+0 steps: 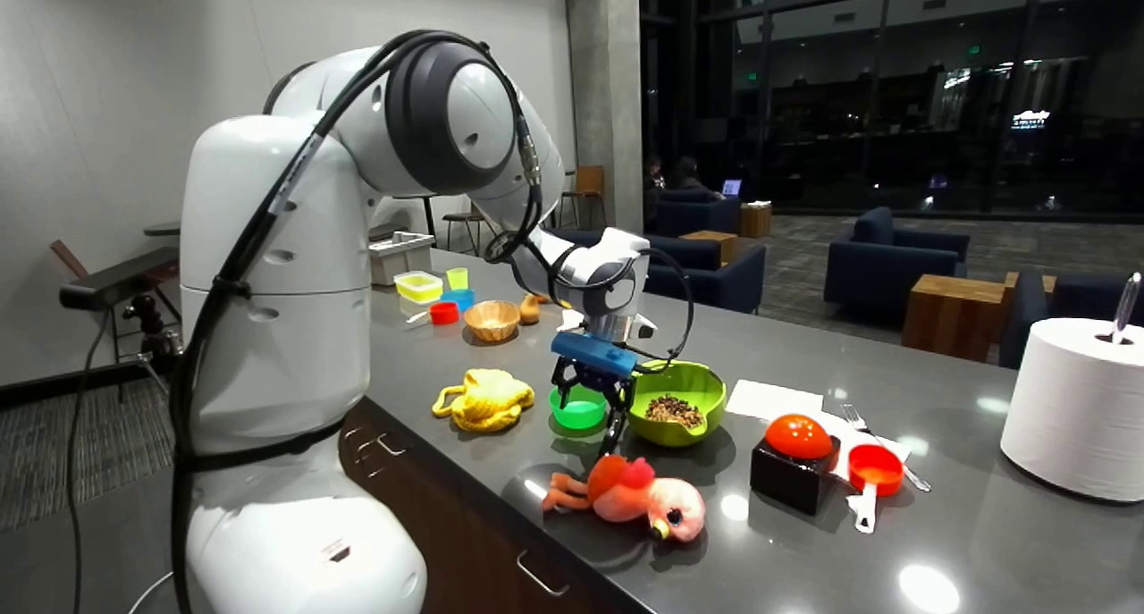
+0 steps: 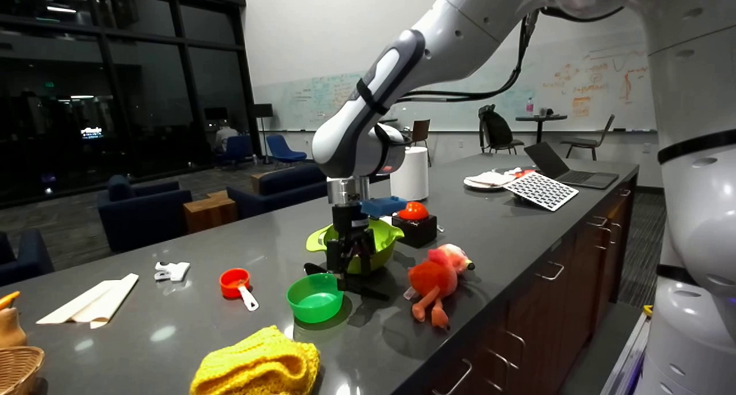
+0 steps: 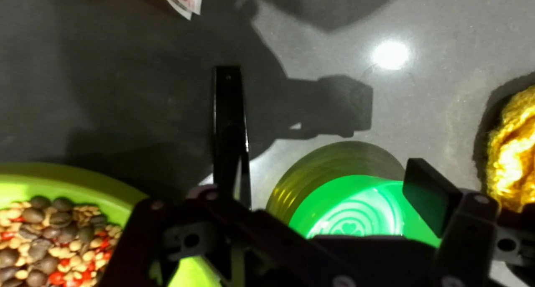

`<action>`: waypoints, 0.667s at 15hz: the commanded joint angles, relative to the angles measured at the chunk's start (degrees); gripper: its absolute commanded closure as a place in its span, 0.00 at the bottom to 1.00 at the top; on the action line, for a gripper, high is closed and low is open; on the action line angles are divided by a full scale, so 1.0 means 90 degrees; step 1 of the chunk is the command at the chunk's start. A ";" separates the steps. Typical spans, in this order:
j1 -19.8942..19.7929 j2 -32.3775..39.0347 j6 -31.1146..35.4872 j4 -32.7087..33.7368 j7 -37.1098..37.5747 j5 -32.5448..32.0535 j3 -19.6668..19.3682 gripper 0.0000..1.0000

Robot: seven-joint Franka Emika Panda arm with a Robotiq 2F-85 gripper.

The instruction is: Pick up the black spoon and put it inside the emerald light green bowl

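Note:
The black spoon (image 3: pixel 228 107) lies on the counter between the light green bowl and a smaller vivid green cup (image 3: pixel 355 191). In an exterior view its dark handle (image 2: pixel 372 293) sticks out past the gripper. The light green bowl (image 1: pixel 706 386) holds a mix of beans and seeds; its rim shows in the wrist view (image 3: pixel 79 179). My gripper (image 1: pixel 588 422) is open, low over the counter beside the bowl. In the wrist view one finger is at the spoon and the other is over the green cup. Whether that finger touches the spoon I cannot tell.
A pink and orange plush flamingo (image 1: pixel 635 498) lies near the counter's front edge. A yellow knitted cloth (image 1: pixel 487 399) lies on the cup's far side from the bowl. A black box with an orange dome (image 2: pixel 417 228) and a paper towel roll (image 1: pixel 1077 408) stand beyond the bowl.

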 commanded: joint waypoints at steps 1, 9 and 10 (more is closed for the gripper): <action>-0.0114 0.0248 0.0037 0.0192 -0.0250 0.0027 0.0075 0.00; 0.0127 -0.0180 -0.0672 0.0468 0.0622 -0.0785 0.0099 0.00; 0.0178 -0.0231 -0.0721 0.0472 0.0816 -0.0842 0.0112 0.00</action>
